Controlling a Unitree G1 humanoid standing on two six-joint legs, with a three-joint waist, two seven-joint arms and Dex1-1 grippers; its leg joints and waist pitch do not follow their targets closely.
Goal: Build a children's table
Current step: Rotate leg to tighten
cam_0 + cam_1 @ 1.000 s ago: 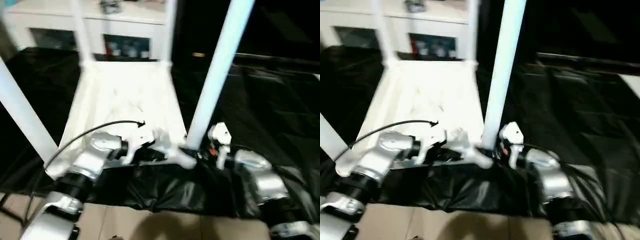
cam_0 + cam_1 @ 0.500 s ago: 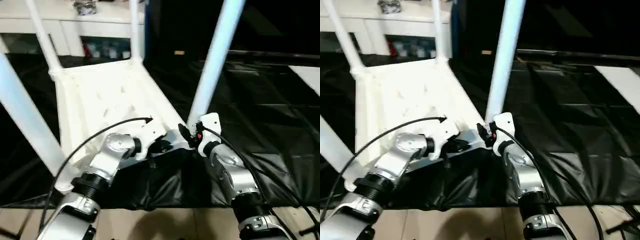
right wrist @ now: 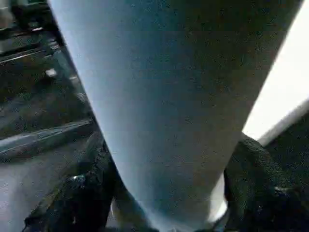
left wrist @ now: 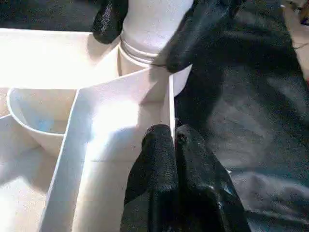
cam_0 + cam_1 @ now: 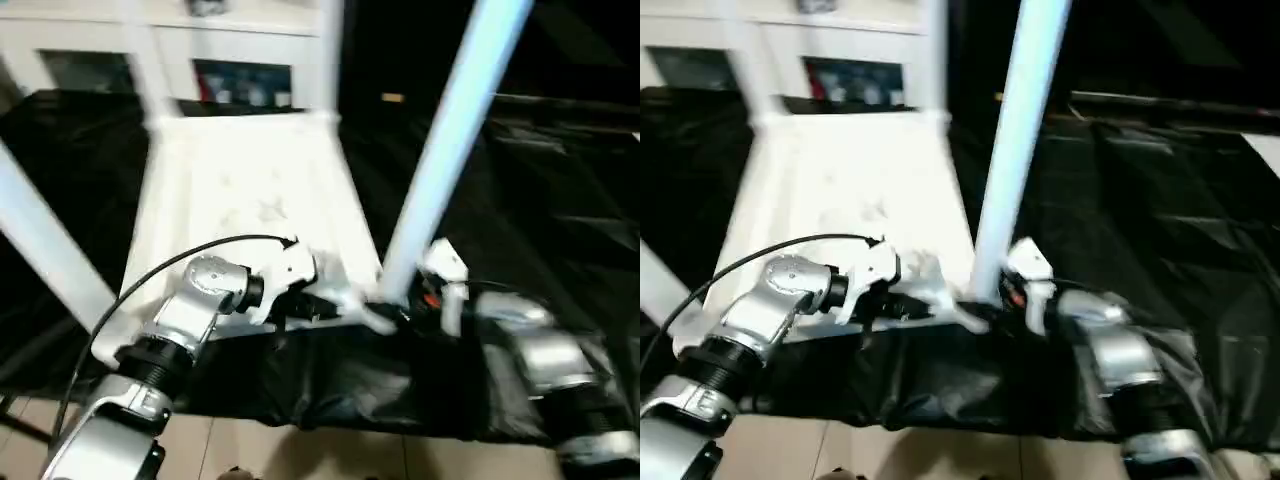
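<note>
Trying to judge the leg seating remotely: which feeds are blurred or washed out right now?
Left eye view: motion-smeared, and the tabletop underside is blown out white, its ribs barely readable. Right eye view: the same smear. Left wrist view: fairly crisp, with glare on the ribs beside the corner socket. Right wrist view: the leg sits so close that it looks soft and bluish.

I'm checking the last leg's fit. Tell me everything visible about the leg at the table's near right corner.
The leg is a long, round, tapered white plastic post, looking bluish in shade. It stands nearly upright, leaning slightly, with its base in the near right corner socket of the upturned top. The right gripper has its black fingers on either side of the base; the left gripper pinches a rib nearby.
</note>
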